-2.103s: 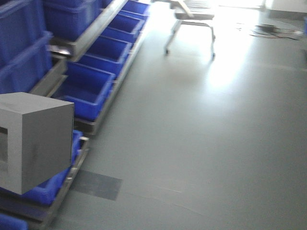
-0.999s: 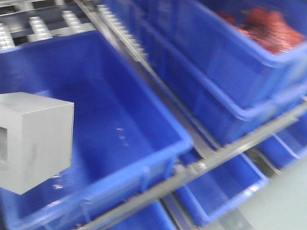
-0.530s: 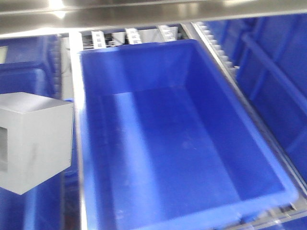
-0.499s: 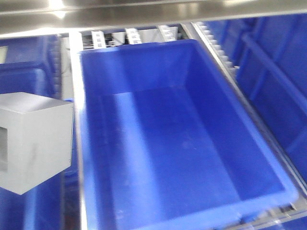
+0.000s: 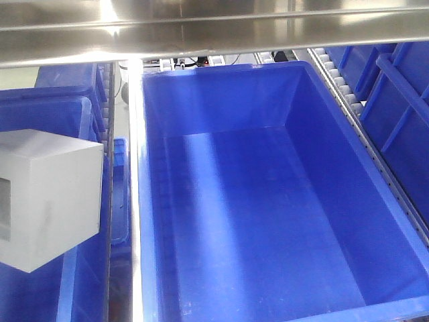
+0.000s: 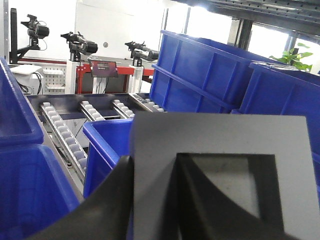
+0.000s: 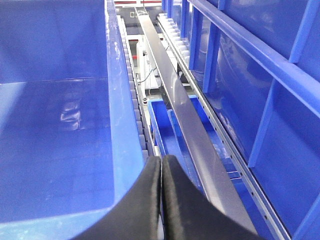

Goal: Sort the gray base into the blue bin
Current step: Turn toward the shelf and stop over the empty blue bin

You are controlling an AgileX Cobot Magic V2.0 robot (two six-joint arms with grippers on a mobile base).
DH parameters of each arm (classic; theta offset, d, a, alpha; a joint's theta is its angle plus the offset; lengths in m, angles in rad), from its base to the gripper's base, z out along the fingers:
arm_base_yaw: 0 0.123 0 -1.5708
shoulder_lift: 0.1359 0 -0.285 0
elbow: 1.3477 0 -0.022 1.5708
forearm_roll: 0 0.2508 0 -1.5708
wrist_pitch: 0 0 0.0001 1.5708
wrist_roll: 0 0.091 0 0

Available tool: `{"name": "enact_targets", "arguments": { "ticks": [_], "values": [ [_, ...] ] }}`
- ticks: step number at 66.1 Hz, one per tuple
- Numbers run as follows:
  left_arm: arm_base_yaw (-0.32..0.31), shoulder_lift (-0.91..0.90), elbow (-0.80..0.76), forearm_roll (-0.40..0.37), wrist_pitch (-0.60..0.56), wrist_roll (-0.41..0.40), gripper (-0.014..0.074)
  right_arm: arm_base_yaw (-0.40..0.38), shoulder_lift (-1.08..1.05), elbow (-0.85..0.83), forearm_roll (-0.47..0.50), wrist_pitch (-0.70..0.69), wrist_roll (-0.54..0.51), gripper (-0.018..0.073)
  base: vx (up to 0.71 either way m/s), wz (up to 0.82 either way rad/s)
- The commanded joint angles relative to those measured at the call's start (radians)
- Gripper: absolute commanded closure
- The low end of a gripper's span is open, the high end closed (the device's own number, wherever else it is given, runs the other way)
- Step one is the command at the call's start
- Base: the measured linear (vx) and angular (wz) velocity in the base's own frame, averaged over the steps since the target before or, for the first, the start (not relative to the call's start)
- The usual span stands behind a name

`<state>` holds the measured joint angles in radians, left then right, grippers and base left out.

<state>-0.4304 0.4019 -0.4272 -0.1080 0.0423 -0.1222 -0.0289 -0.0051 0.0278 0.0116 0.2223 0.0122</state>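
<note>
The gray base hangs at the left edge of the front view, left of the blue bin, above a neighbouring bin and the metal rail. In the left wrist view the gray base fills the lower right of the frame, its square recess facing the camera. My left gripper is shut on it, one finger outside its left wall and one finger inside the recess. The blue bin lies left of my right gripper, which is shut on nothing, above the bin's right rim. The bin holds nothing.
A steel shelf beam crosses just above the bin's far end. Roller tracks and a metal rail run along the bin's right side. More blue bins stand to the right and left. Camera rigs stand far behind.
The view has swung from the floor aisle to the rack and settled over one blue bin, which now sits further right and closer. The gray base keeps its place in the left gripper.
</note>
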Motion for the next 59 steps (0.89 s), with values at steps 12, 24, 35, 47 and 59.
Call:
{"name": "enact_targets", "arguments": {
  "ticks": [12, 24, 35, 47, 59],
  "values": [
    [-0.005, 0.002, -0.031, -0.005, -0.111, -0.004, 0.0603, -0.003, 0.018, 0.002, -0.005, -0.072, -0.012, 0.0564, 0.00, 0.02],
    [-0.005, 0.002, -0.031, -0.005, -0.111, -0.004, 0.0603, -0.003, 0.018, 0.002, -0.005, -0.072, -0.012, 0.0564, 0.00, 0.11],
    [-0.005, 0.002, -0.031, -0.005, -0.111, -0.004, 0.0603, -0.003, 0.018, 0.002, -0.005, -0.072, -0.012, 0.0564, -0.01, 0.21],
    [-0.005, 0.002, -0.031, -0.005, -0.111, -0.004, 0.0603, -0.003, 0.018, 0.002, -0.005, -0.072, -0.012, 0.0564, 0.00, 0.22],
    [-0.005, 0.002, -0.031, -0.005, -0.111, -0.004, 0.0603, -0.003, 0.018, 0.002, -0.005, -0.072, -0.012, 0.0564, 0.01, 0.15]
  ]
}}
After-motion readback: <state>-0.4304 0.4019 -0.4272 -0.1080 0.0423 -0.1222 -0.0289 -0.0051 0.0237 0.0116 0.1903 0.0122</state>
